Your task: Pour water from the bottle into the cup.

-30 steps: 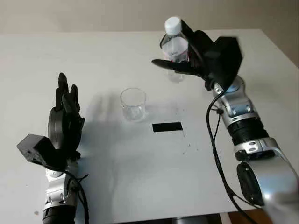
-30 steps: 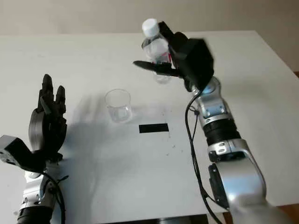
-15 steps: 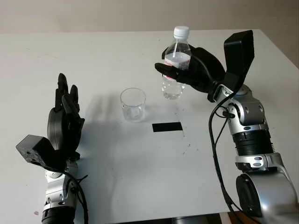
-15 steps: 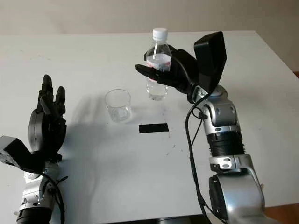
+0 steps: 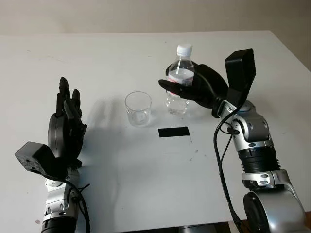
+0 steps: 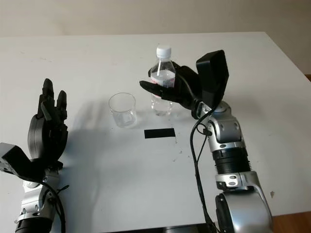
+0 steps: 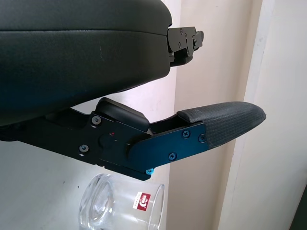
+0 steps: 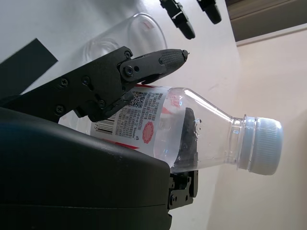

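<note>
One capped clear bottle [image 5: 180, 80] – red label, upright – gripped by right hand [image 5: 201, 87]

Right hand [image 5: 194, 87]: wrapped around the bottle's middle, right of the cup
Bottle [image 5: 180, 73]: clear plastic, upright, white cap on, base just above the table
Cup [image 5: 138, 108]: clear glass, upright, just left of the bottle
Black strip [image 5: 174, 131]: flat on the white table [image 5: 146, 184], in front of both
Left hand [image 5: 67, 127]: open, raised at the near left, well apart from the cup

A white table [image 5: 146, 184] spans the scene; behind its far edge runs what seems a beige wall [image 5: 97, 14].
</note>
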Controlling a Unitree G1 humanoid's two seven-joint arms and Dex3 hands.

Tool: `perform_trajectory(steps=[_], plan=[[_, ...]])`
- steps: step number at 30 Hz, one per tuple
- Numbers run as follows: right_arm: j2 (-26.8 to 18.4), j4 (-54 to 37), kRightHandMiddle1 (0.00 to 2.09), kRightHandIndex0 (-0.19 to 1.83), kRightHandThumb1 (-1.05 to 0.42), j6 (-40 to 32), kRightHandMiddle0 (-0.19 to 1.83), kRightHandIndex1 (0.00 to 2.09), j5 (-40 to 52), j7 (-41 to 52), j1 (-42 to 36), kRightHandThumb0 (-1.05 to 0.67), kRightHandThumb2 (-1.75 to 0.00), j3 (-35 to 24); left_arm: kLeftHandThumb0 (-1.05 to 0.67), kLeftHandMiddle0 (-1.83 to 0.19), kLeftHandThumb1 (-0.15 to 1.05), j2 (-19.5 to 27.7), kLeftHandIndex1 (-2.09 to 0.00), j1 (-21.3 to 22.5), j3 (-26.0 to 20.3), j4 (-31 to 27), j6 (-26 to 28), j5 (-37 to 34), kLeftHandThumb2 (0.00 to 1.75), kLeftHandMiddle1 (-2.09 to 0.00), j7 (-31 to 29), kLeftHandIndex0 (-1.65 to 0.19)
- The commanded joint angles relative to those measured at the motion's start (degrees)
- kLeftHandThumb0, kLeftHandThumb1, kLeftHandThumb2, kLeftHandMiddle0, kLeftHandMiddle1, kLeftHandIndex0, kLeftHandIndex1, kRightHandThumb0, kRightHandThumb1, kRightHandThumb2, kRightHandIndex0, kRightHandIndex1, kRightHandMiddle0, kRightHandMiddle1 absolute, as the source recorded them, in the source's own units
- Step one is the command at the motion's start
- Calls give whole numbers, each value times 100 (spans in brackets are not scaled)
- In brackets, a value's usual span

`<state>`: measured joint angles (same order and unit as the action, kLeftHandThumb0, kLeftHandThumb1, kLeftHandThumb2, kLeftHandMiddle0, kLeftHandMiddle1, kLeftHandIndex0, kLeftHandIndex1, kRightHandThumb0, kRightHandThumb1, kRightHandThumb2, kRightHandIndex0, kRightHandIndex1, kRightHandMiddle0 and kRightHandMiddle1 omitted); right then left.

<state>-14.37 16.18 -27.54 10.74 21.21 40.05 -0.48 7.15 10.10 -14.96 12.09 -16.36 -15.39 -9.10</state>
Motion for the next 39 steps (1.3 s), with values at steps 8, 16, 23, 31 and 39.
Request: perform_trajectory(steps=[8,16,23,31,39], plan=[[42,-525,209,177,-105,-328,129,209,13,-35,-394,-21,-37,34,-90,19,105,-34,0,-122,-14,-95,-1,15,73,-30,81,9],[-11,-786,209,175,-105,-544,134,209,102,36,-558,-21,-39,-49,-91,19,105,2,0,-146,-2,-93,-20,22,73,-32,51,8],[-48,-858,209,175,-105,-580,135,209,93,43,-626,-21,-39,-55,-90,19,105,8,0,-159,-5,-105,5,-5,73,-28,22,10],[-51,-844,209,172,-105,-583,136,209,118,110,-640,-21,-39,-41,-90,19,105,17,0,-154,-13,-60,-55,-8,74,-25,-43,9],[-38,-624,209,166,-105,-329,129,209,-108,90,-737,-21,-38,95,-91,19,105,-50,0,-159,0,-117,10,29,73,-34,114,8]])
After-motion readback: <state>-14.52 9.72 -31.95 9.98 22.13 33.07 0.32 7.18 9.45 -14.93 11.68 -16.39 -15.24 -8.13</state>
